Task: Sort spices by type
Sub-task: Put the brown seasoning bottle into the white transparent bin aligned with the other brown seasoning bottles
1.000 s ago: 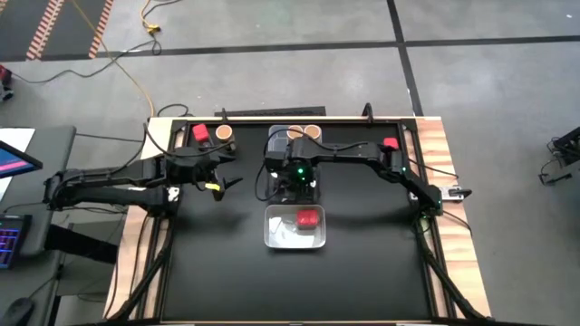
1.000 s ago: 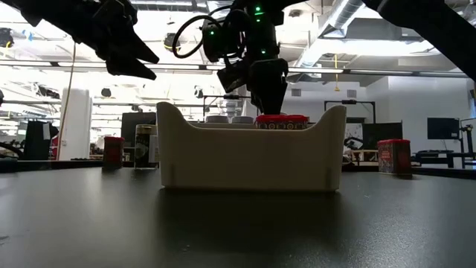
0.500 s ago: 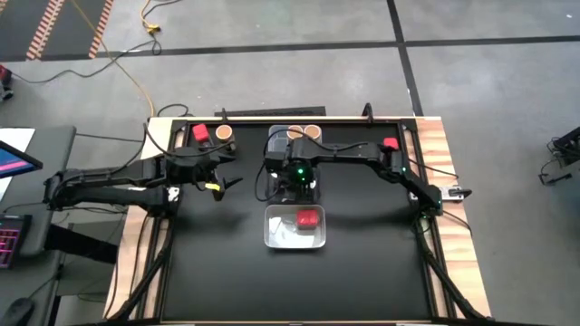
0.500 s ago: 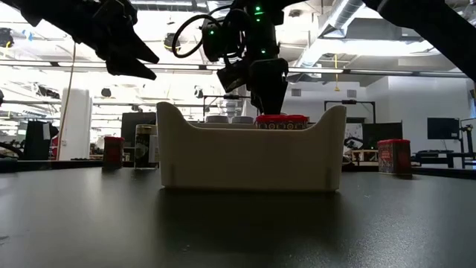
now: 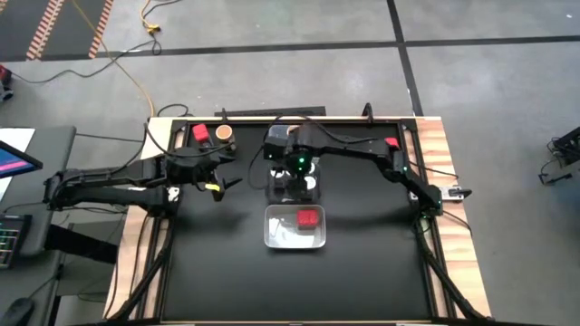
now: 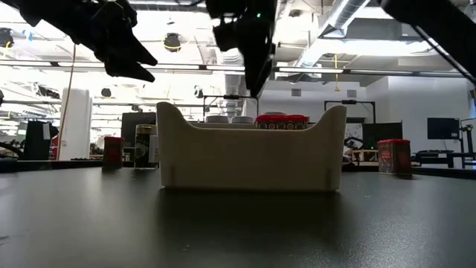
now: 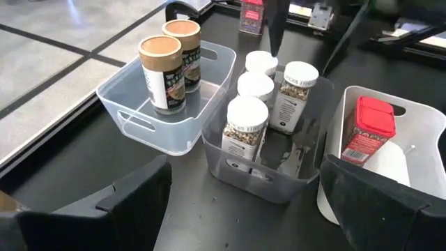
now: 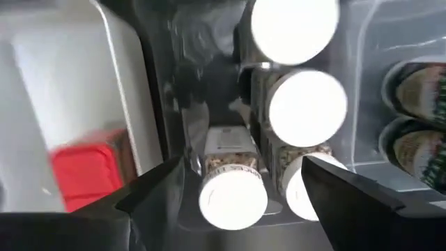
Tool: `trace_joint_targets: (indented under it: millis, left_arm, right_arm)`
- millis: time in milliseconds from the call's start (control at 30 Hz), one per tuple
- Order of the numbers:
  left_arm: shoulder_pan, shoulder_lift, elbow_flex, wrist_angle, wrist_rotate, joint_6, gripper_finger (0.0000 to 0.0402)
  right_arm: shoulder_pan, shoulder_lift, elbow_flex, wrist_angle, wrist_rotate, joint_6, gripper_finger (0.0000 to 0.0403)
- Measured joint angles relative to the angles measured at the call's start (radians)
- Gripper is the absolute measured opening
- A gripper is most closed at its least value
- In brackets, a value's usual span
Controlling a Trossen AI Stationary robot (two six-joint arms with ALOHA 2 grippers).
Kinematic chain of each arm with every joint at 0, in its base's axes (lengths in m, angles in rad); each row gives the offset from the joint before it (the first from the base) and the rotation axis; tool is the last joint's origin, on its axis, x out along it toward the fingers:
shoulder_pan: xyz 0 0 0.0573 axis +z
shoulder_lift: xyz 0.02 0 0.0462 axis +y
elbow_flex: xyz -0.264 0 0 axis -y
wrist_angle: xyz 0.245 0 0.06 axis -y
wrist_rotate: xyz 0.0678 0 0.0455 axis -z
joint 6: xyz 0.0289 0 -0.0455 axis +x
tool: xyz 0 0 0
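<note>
Several white-top jars (image 7: 256, 87) stand in a clear bin (image 7: 230, 164). Two tan-top jars (image 7: 171, 59) stand in a second clear bin (image 7: 132, 115) beside it. One red-top jar (image 7: 366, 129) stands in the white bin (image 5: 272, 237), nearer the far edge. A red-top jar (image 5: 200, 133) and a tan-top jar (image 5: 223, 133) stand loose at the far left, and another red-top jar (image 5: 391, 143) at the far right. My right gripper (image 8: 240, 192) hangs open above the white-top jars (image 8: 306, 104). My left gripper (image 5: 227, 182) is open, raised left of the bins.
The three bins sit close together in the table's middle. My right arm (image 5: 362, 154) reaches in from the right over the tan-top bin. The black table top (image 5: 227, 263) lies bare along the near side. Wooden edges (image 5: 136, 244) frame the table.
My right gripper has risen over the bin of white-top jars. The red-top jar has stayed standing in the white bin.
</note>
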Motion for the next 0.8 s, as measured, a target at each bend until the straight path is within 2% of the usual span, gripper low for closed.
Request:
trace_joint_targets:
  millis: [167, 367, 500, 600, 800]
  left_arm:
    - [0.0, 0.0, 0.0, 0.001, 0.0, 0.0, 0.0352]
    - [0.0, 0.0, 0.0, 0.001, 0.0, 0.0, 0.0352]
    - [0.0, 0.0, 0.0, 0.002, 0.0, 0.0, 0.0352]
    - [0.0, 0.0, 0.0, 0.002, 0.0, 0.0, 0.0352]
    - [0.0, 0.0, 0.0, 0.002, 0.0, -0.049, 0.0352]
  right_arm:
    - [0.0, -0.09, -0.026, 0.003, 0.005, 0.091, 0.0329]
    - [0.014, -0.234, -0.026, 0.041, 0.02, 0.118, 0.0329]
    - [0.063, -0.322, -0.056, 0.058, 0.172, 0.158, 0.0329]
    - [0.107, -0.424, -0.225, 0.172, 0.225, 0.188, 0.0329]
    - [0.168, -0.688, -0.787, 0.525, 0.235, 0.3, 0.0329]
